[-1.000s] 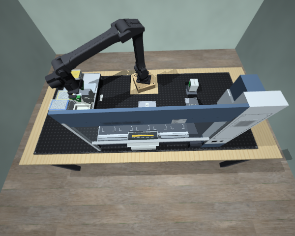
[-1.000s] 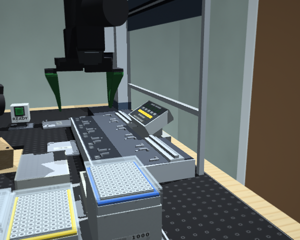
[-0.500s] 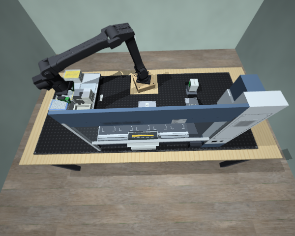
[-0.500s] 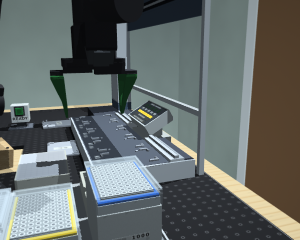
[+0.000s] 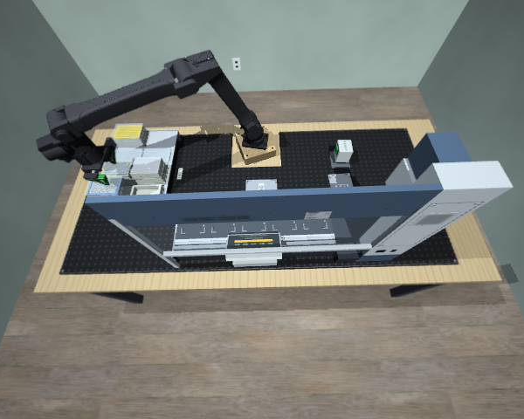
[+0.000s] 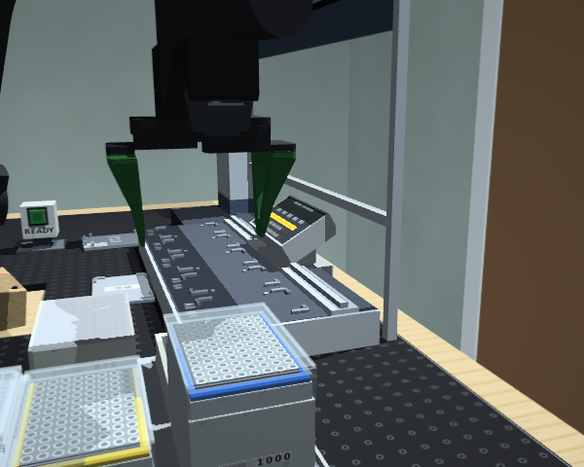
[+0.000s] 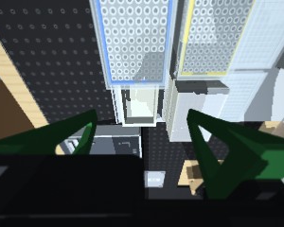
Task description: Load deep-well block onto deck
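Observation:
My gripper (image 6: 200, 238) is open and empty, fingers pointing down, high above the near end of the shelf (image 5: 135, 160). In the wrist view my fingers frame a blue-rimmed well grid under a clear cover (image 7: 134, 43) and a pale open tub (image 7: 138, 106). That blue-rimmed item (image 6: 235, 346) sits on a tall grey box marked 1000. A grey block with a flat pale top (image 6: 81, 324) stands on the shelf beside it, and also shows in the wrist view (image 7: 189, 115). I cannot read any B83 label. The deck (image 6: 232, 266) with its corner brackets is empty.
A yellow-rimmed covered grid (image 6: 81, 414) stands at the shelf's near left. The blue gantry beam (image 5: 262, 200) spans above the deck. The READY key (image 6: 38, 218) stands on its post past the arm's base (image 5: 254, 146). A small grey nest (image 5: 260, 182) lies before the base.

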`<state>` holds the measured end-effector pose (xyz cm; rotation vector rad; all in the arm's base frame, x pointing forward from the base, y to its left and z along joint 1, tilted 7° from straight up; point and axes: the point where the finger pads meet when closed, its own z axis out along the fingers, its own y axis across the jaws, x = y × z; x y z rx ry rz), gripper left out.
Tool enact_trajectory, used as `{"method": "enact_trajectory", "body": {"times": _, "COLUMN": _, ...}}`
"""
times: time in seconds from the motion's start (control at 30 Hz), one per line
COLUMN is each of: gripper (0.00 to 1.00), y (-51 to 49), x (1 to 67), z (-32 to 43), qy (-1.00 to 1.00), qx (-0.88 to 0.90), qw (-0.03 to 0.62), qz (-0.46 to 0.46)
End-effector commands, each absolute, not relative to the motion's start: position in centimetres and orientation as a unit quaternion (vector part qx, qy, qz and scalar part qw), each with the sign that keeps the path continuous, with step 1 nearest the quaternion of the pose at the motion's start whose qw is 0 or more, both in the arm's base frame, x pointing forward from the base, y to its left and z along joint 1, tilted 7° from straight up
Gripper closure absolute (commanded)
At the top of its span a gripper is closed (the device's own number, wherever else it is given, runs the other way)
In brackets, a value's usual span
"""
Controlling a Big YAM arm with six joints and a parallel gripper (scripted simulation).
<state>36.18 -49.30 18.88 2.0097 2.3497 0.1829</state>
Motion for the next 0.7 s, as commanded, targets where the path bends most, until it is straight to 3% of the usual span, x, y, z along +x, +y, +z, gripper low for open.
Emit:
{"method": "enact_trajectory", "body": {"times": 0.0, "gripper": 0.00, "y": -52.8, "x": 36.6, "z": 21.2, "qy": 0.759, "qx": 0.647, "qw": 0.049, "qz": 0.053}}
{"method": "enact_trajectory", "body": {"times": 0.47, "gripper": 0.00, "y": -56.9, "x": 38.0, "z": 21.1, "qy": 0.761, "qx": 0.645, "qw": 0.048, "qz": 0.052}}
{"method": "enact_trajectory", "body": {"times": 0.57, "gripper": 0.00, "y": -56.4, "x": 38.0, "z": 24.0, "qy": 0.763, "qx": 0.641, "qw": 0.069, "qz": 0.045}}
{"method": "enact_trajectory", "body": {"times": 0.67, "gripper": 0.00, "y": -56.0, "x": 38.1, "z": 19.7, "qy": 0.763, "qx": 0.642, "qw": 0.040, "qz": 0.055}}
